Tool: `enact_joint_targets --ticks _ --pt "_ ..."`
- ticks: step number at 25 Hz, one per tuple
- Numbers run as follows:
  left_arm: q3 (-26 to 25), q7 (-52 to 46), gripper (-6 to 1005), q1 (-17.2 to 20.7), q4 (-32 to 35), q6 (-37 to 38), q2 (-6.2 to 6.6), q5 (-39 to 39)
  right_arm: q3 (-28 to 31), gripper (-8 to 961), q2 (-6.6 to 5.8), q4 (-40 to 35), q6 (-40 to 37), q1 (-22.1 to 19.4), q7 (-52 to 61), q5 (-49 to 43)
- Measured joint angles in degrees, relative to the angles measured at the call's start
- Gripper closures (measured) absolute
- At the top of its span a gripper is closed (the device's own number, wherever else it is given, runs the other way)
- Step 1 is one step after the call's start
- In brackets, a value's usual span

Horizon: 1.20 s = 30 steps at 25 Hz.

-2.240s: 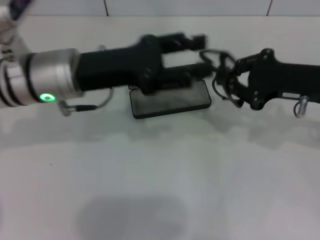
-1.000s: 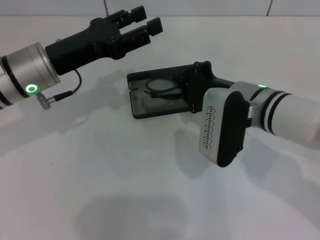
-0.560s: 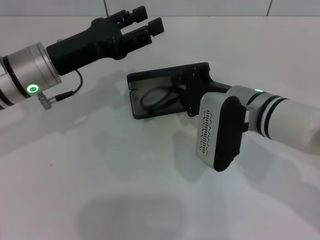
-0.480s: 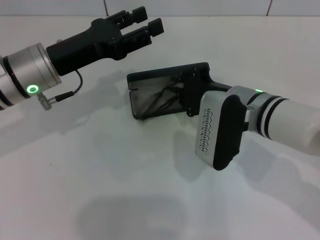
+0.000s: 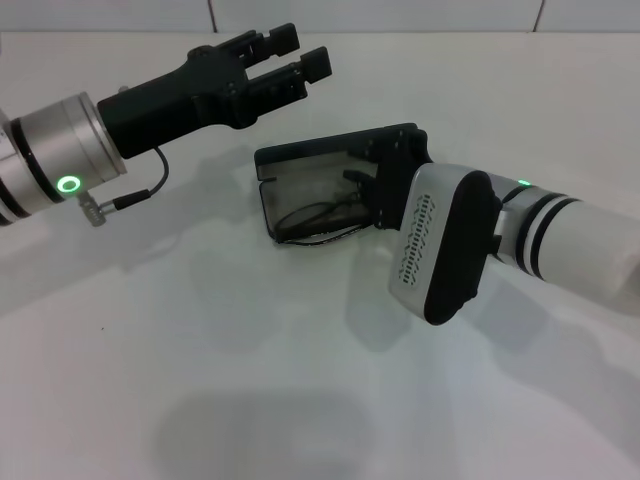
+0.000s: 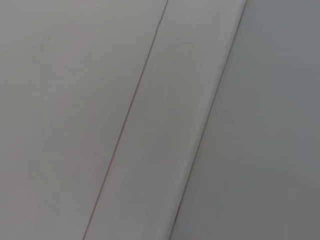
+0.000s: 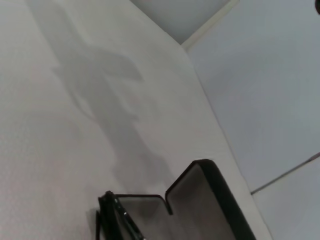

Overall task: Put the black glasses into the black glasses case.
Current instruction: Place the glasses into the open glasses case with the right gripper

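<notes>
The black glasses case (image 5: 330,150) lies open on the white table, its lid tilted up at the back. It also shows in the right wrist view (image 7: 212,200). My right gripper holds the black glasses (image 5: 315,215) over the case's base, with the frame reaching its front edge. My right gripper (image 5: 385,178) is at the right end of the case, against the lid; its fingers reach over the case. My left gripper (image 5: 298,52) is open and empty, raised behind and left of the case.
The white table (image 5: 250,340) spreads in front of the case. A tiled wall (image 5: 400,12) runs along the far edge. The left wrist view shows only pale surfaces with seams.
The case lid has stayed as it was. The glasses have moved toward the front edge of the base. My right wrist has turned a good deal; the left gripper has shifted slightly right.
</notes>
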Motion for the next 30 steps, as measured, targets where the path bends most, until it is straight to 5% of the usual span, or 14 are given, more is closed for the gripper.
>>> enact_joint_targets --ticks 9,14,15,17,22,30 --pt "0.01 0.35 292 0.64 -0.06 0.16 -0.09 0.32 0.96 774 -0.13 -5.62 -2.00 -4.48 0.08 0.12" --pt "0.00 0.53 292 0.57 -0.06 0.18 -0.07 0.33 5.27 775 -0.10 -5.91 -16.56 -5.12 0.23 0.96" --pt "0.01 0.54 292 0.49 -0.06 0.18 -0.07 0.33 6.93 775 0.07 -3.79 -24.14 -3.28 1.24 2.54" --pt "0.00 0.54 292 0.33 -0.07 0.18 -0.06 0.33 7.06 775 0.10 -0.71 -26.66 -0.33 3.29 3.17" --pt "-0.01 0.55 291 -0.28 -0.06 0.19 -0.05 0.32 6.79 775 0.09 7.49 -26.48 6.94 9.18 4.12" --pt "0.00 0.62 292 -0.71 -0.06 0.02 -0.12 0.25 6.80 775 0.09 8.90 -18.81 7.72 9.54 5.41"
